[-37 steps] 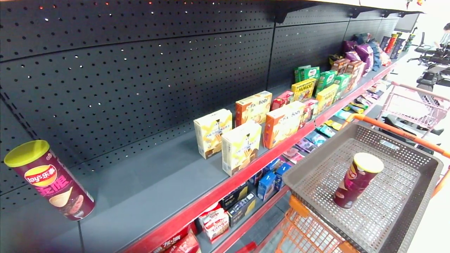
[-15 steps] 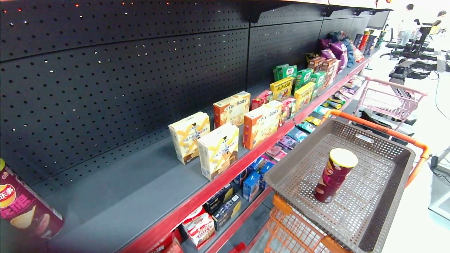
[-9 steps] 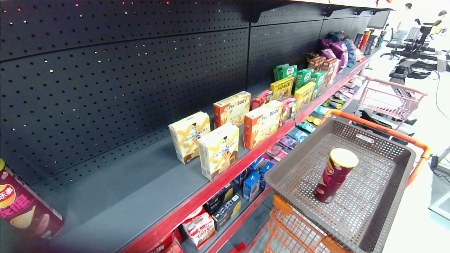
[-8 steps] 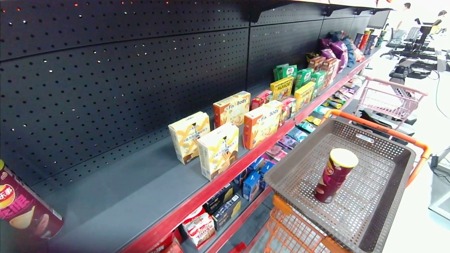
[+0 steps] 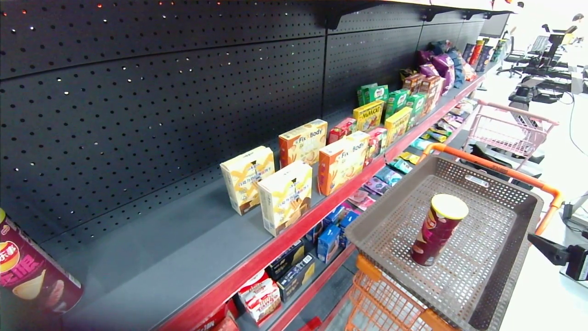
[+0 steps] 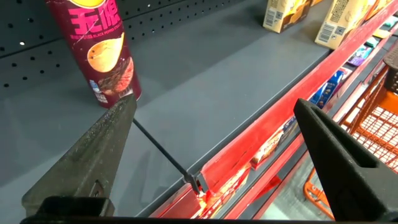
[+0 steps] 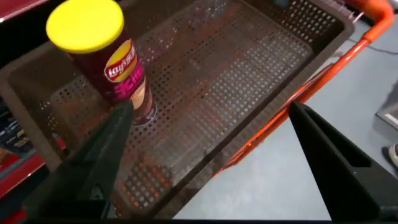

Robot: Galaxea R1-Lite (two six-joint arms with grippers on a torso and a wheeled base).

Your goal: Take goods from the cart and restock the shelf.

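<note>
Right gripper (image 7: 210, 111): had come into the head view at its right edge since half a second before, low beside the cart (image 5: 505, 172); nothing else had shifted in that span.
Head camera: had swung toward the cart after the oldest frame, so the goods only seemed to slide.
Right fingers: were spread wide with nothing between them, held above the basket (image 5: 487, 250), short of the can and to one side of it.
Can in the cart (image 5: 438, 230): stood upright and alone on the basket's perforated floor, yellow lid up, not touching any wall.
Left gripper (image 6: 214, 104): hung over the front of the shelf (image 5: 183, 239), fingers wide apart and empty.
Can on the shelf (image 5: 32, 276): stood upright near the back panel, well apart from the yellow boxes (image 5: 285, 197).
Stage: one can looked restocked; the pick of the second was, by my reading, not yet begun.
Risk, tipping: the can was tall and narrow, so a finger clipping its side on the way in would likely topple it and send it rolling.
Risk, collision: an approach from the aisle side might catch the orange handle or the basket wall.
Risk, slip: a grasp high near the lid on the smooth round body could let it swing or slide free.
</note>
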